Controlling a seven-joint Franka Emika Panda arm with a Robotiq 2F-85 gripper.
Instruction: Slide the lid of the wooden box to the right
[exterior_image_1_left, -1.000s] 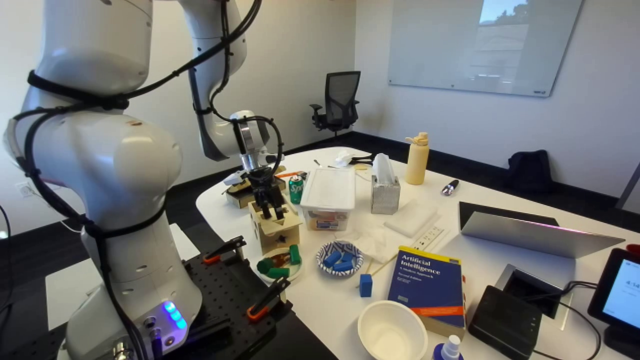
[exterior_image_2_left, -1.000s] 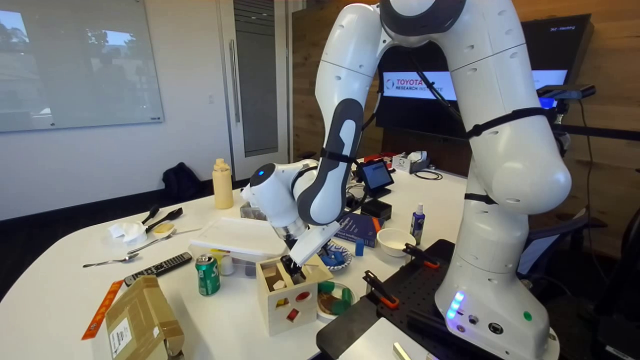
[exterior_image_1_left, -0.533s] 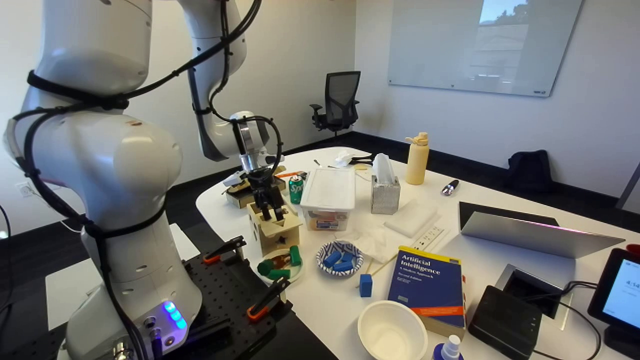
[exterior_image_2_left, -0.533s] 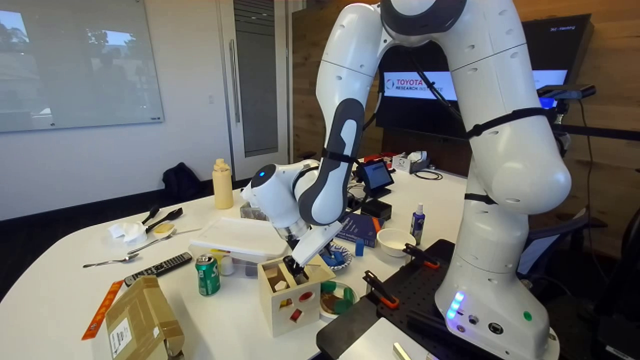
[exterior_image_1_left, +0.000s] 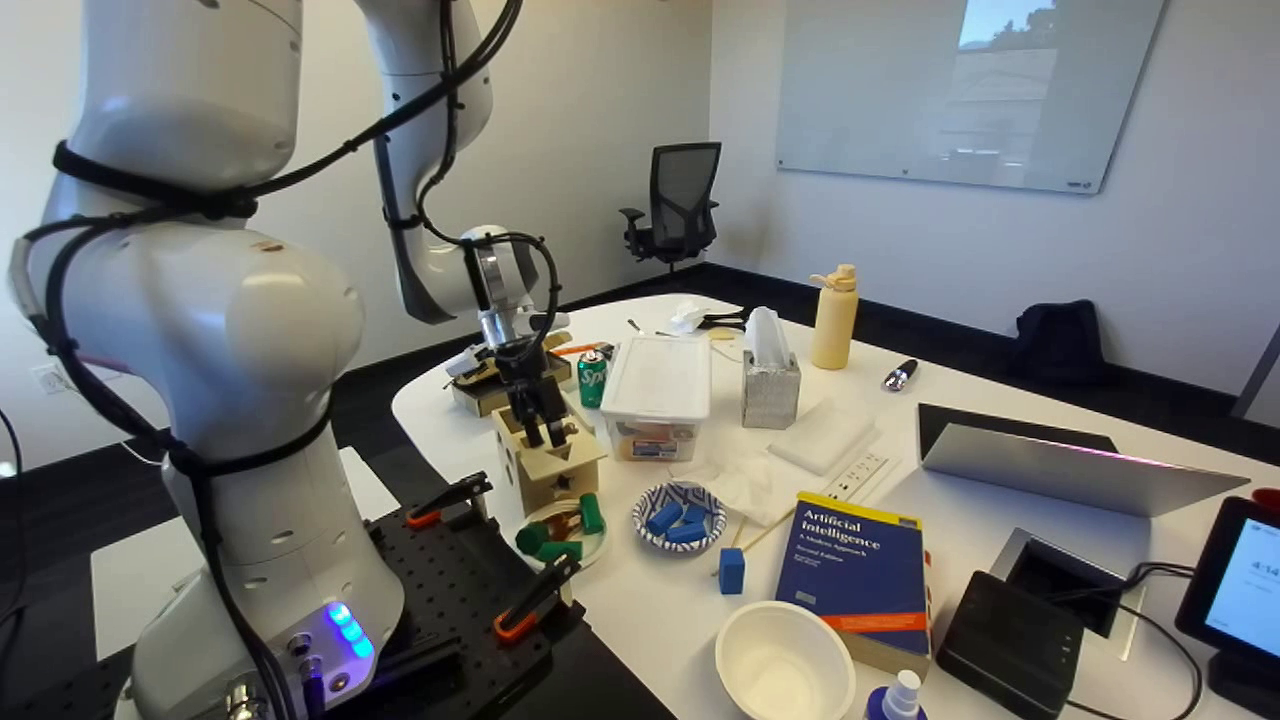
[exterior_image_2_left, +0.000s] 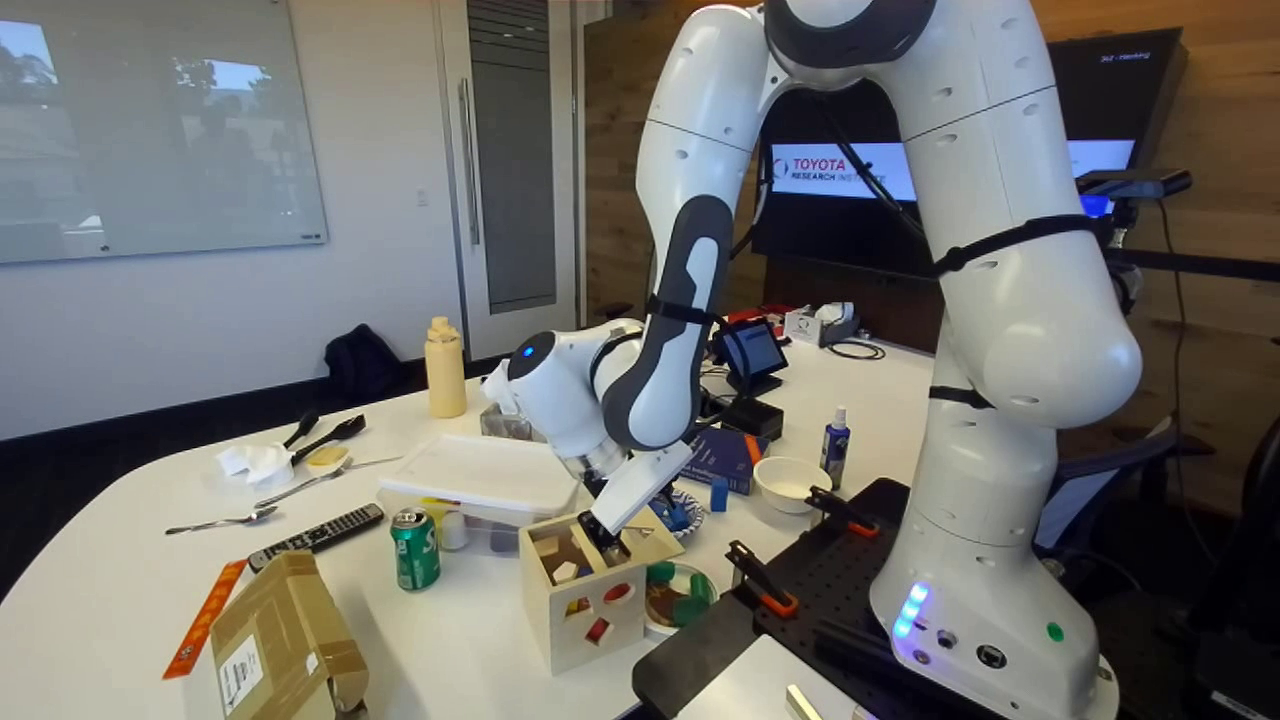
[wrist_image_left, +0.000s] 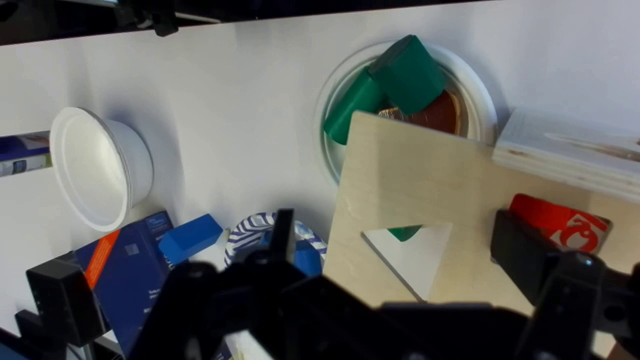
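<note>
The wooden box (exterior_image_1_left: 540, 488) is a light wood block box with cut-out shapes; it also shows in an exterior view (exterior_image_2_left: 585, 630). Its lid (exterior_image_2_left: 657, 540), a thin pale panel, sticks out past one side, leaving part of the top open with blocks inside. The lid (wrist_image_left: 400, 165) has a triangular hole in the wrist view; its end overhangs the white plate. My gripper (exterior_image_1_left: 546, 437) is at the lid's top. In the wrist view the gripper (wrist_image_left: 402, 245) is open, fingers wide apart. One finger is at a second hole showing red; how deep it sits I cannot tell.
A white plate with green blocks (wrist_image_left: 410, 75) stands under the lid's overhang. A patterned bowl with blue blocks (exterior_image_1_left: 680, 505), a plastic container (exterior_image_2_left: 490, 475), a green can (exterior_image_2_left: 415, 550) and a cardboard box (exterior_image_2_left: 285, 640) stand nearby. Black clamps (exterior_image_1_left: 445, 500) stick up near the arm's base.
My gripper and the lid have moved a little to the right in the second exterior view. The lid overhangs slightly more. The box has shifted slightly, and the plate has been nudged.
</note>
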